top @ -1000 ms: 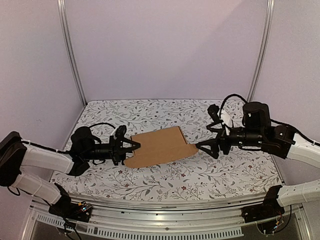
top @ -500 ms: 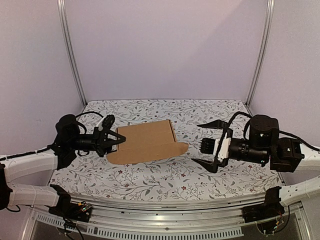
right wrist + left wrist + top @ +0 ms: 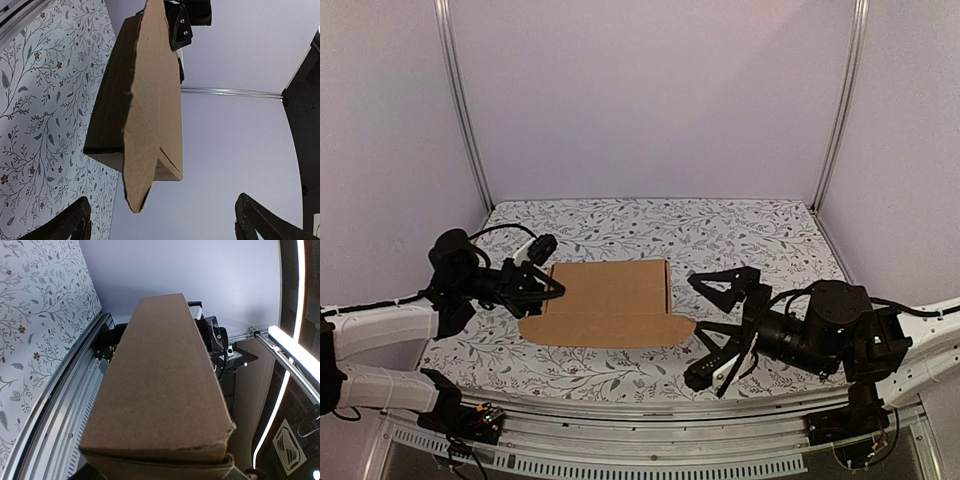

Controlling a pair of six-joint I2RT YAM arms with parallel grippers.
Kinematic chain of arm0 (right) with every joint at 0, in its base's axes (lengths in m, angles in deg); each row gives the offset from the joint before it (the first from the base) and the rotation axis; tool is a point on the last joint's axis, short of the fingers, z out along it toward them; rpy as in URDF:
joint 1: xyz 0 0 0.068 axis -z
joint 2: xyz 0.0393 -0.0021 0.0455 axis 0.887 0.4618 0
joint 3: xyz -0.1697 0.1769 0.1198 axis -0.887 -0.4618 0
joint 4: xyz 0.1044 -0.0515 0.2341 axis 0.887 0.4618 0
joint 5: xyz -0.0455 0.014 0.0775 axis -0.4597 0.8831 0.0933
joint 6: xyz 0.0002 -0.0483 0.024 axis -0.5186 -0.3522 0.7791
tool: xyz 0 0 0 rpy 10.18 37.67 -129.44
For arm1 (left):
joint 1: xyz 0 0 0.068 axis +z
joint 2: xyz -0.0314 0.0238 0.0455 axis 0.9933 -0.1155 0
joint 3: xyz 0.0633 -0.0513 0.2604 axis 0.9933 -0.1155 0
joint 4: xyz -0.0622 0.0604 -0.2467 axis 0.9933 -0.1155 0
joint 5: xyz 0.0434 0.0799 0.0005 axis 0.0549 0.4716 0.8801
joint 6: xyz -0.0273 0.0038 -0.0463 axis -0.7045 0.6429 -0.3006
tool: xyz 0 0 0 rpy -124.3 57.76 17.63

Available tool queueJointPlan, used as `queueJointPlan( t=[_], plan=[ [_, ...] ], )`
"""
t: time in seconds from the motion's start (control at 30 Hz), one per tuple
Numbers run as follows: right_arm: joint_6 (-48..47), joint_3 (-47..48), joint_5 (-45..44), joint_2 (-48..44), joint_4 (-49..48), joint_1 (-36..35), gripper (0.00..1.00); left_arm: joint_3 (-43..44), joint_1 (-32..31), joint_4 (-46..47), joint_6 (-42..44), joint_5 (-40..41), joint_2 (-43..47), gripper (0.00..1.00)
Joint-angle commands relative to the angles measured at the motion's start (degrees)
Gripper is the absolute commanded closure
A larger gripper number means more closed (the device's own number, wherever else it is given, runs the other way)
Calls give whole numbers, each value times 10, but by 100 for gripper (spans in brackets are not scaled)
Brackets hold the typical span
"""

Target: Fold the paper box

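With the left gripper (image 3: 550, 285), pinches the left edge of the paper box (image 3: 610, 300), jaws closed on the brown cardboard. Shows the box as a three-dimensional, still open piece over the middle of the flowered table (image 3: 650, 225), with a rounded flap at each near corner. Spreads the right gripper (image 3: 692, 330) wide just beside the box's right end, apart from it and holding nothing.
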Motion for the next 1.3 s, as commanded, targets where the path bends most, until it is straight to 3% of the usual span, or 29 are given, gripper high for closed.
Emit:
queueJointPlan(
  t=[0.0,0.27,0.87,1.27],
  plan=[
    [-152,-31,-45,34,-70,-22,1,-11,7,59,-19,-35,-2,95],
    [-205,-10,-63,85,-106,-73,1,-15,-36,97,-28,-50,-7,100],
    [-243,13,-65,106,-129,-104,1,-6,-85,38,22,-58,20,100],
    [-239,3,-80,88,-129,-131,27,-3,-106,40,28,-61,25,100]
  ],
)
